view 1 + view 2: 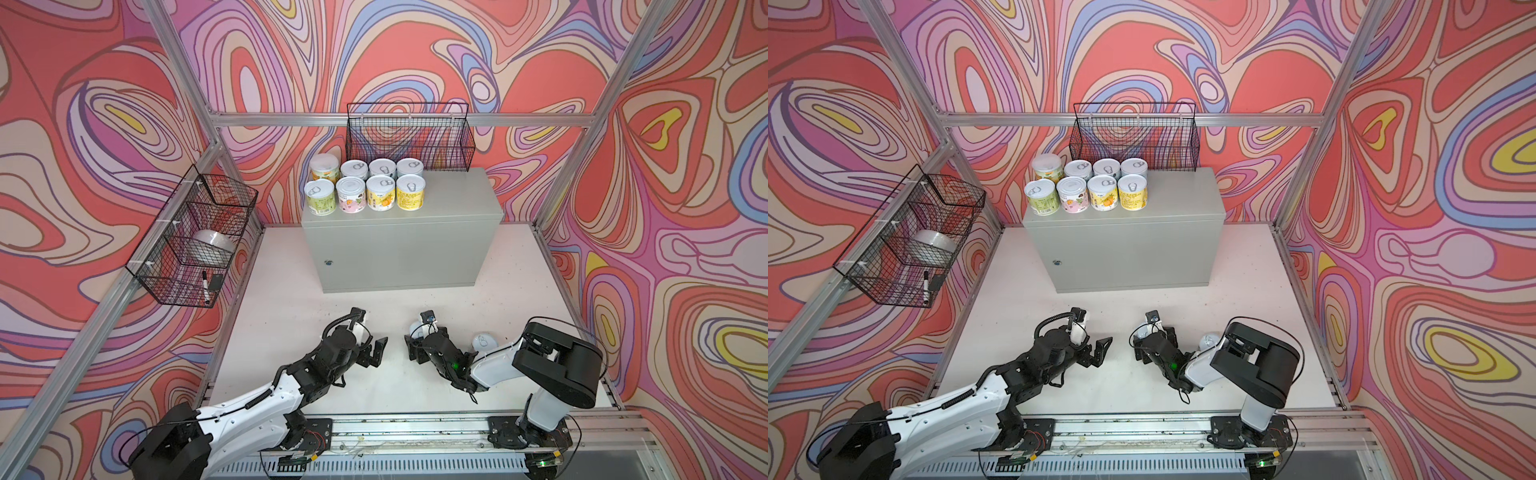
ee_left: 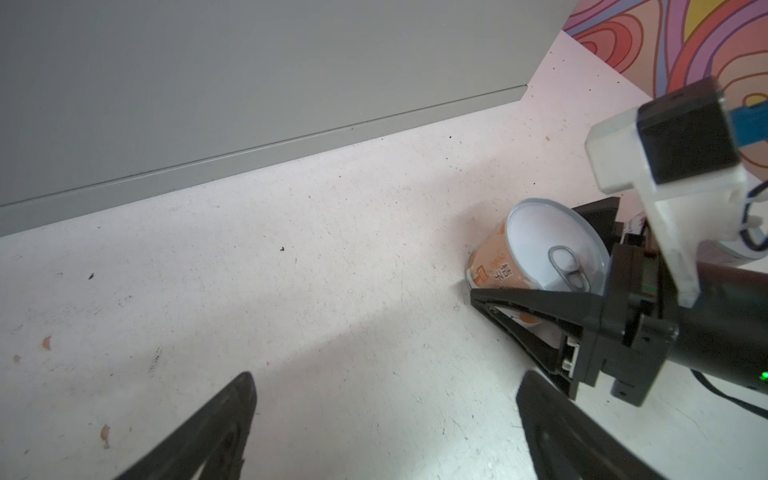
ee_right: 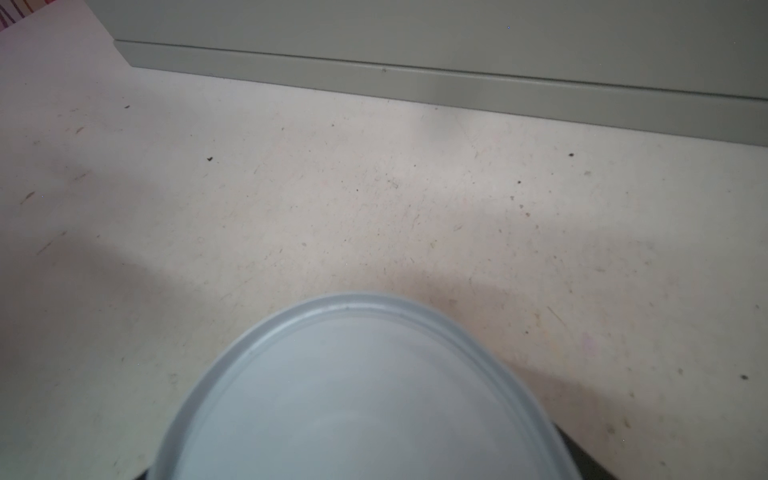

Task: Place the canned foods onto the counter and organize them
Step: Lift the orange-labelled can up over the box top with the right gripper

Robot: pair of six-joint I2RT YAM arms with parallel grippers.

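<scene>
Several canned foods [image 1: 365,187] stand in two rows on the left part of the counter [image 1: 457,199], a light-grey metal cabinet. My right gripper [image 1: 419,338] is low on the table in front of it. Its fingers [image 2: 540,303] are closing on an orange-labelled can [image 2: 536,245] that stands upright between them. That can's silver lid [image 3: 365,395] fills the near part of the right wrist view. Another can [image 1: 484,341] stands on the table behind the right arm. My left gripper [image 2: 384,382] is open and empty over bare table, just left of the right one.
A black wire basket [image 1: 191,237] on the left wall holds a tape roll [image 1: 214,245] and a marker [image 1: 205,286]. A second wire basket [image 1: 409,137] hangs on the back wall above the counter. The right half of the counter top is bare.
</scene>
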